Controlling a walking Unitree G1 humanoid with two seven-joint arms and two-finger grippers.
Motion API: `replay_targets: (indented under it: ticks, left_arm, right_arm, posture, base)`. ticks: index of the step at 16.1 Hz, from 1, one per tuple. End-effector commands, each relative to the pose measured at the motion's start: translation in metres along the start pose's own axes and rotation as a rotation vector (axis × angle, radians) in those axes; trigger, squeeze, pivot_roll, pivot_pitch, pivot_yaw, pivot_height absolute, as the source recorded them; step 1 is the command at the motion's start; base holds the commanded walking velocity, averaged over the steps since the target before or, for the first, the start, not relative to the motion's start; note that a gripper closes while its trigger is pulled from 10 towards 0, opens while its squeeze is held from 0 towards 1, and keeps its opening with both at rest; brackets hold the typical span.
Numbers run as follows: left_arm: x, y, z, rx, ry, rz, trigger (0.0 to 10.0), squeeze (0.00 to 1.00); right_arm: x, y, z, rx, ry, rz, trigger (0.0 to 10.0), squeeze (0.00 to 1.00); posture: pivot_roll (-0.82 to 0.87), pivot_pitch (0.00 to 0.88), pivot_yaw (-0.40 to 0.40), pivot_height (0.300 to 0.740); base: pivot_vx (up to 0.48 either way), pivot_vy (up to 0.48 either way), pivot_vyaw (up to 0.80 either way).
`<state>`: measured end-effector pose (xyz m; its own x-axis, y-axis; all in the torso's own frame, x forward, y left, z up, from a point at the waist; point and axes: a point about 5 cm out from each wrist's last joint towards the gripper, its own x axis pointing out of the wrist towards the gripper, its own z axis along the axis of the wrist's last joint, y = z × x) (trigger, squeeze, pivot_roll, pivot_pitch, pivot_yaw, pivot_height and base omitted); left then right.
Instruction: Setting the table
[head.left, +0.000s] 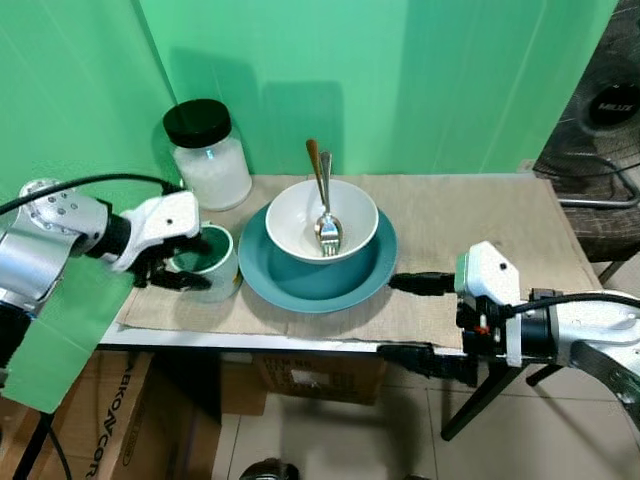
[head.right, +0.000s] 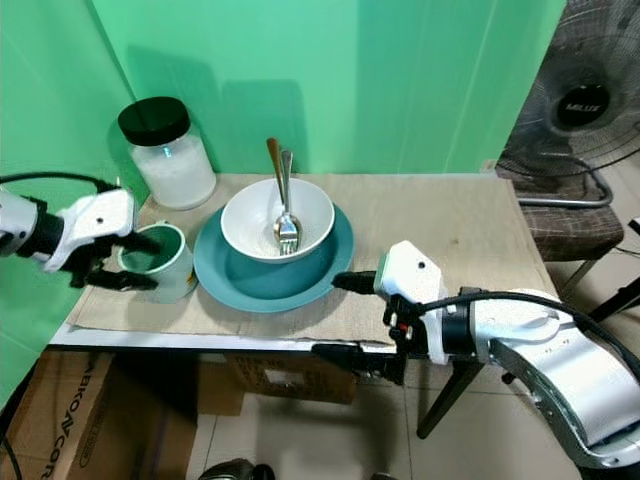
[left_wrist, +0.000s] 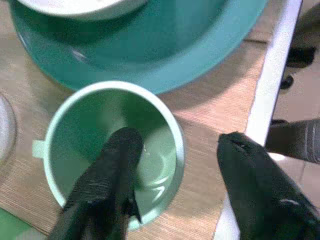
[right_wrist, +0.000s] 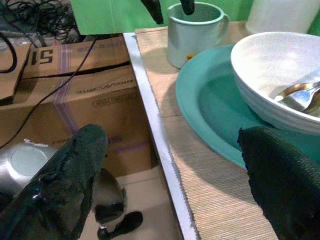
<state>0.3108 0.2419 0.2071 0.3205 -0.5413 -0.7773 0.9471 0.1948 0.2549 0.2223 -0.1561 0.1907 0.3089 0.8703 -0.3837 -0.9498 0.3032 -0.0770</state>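
Observation:
A pale green mug stands on the woven placemat at the left. My left gripper is open astride the mug's near wall, with one finger inside the mug and the other outside, apart from the rim. Beside the mug a white bowl sits on a teal plate and holds a fork and a spoon. My right gripper is open at the table's front edge: one finger lies over the mat near the plate and the other hangs below the edge.
A black-lidded jar of white grains stands behind the mug against the green backdrop. The table's white edge runs along the front, with cardboard boxes beneath it. A floor fan stands at the right.

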Motion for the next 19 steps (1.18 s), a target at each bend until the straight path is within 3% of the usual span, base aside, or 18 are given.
replay_targets:
  ticks: [1,6,12,19]
  left_arm:
    - [-0.005,0.001,0.001,0.022,0.048,-0.005,0.0,0.0]
    - [0.007,0.003,-0.008,0.067,0.124,0.059,0.0,0.0]
    - [0.009,-0.001,0.001,0.074,0.042,0.029,0.0,0.0]
    - [0.006,-0.007,-0.001,0.082,0.049,-0.015,0.0,0.0]
  right_arm:
    - [0.001,0.003,0.002,-0.013,0.013,0.022,10.0,0.0]
    - [0.003,0.004,0.004,-0.029,0.026,0.038,10.0,0.0]
    - [0.001,0.009,0.006,-0.062,-0.003,0.089,10.0,0.0]
    - [0.001,0.01,0.006,-0.061,-0.011,0.098,10.0,0.0]
  posture:
    - [0.0,0.108,0.118,0.74]
    - [-0.01,0.1,0.113,0.74]
    - [-0.01,0.091,0.115,0.74]
    - [0.0,0.087,0.122,0.74]
  base:
    - [0.0,0.0,0.0]
    - [0.0,0.0,0.0]
    - [0.0,0.0,0.0]
    - [0.0,0.0,0.0]
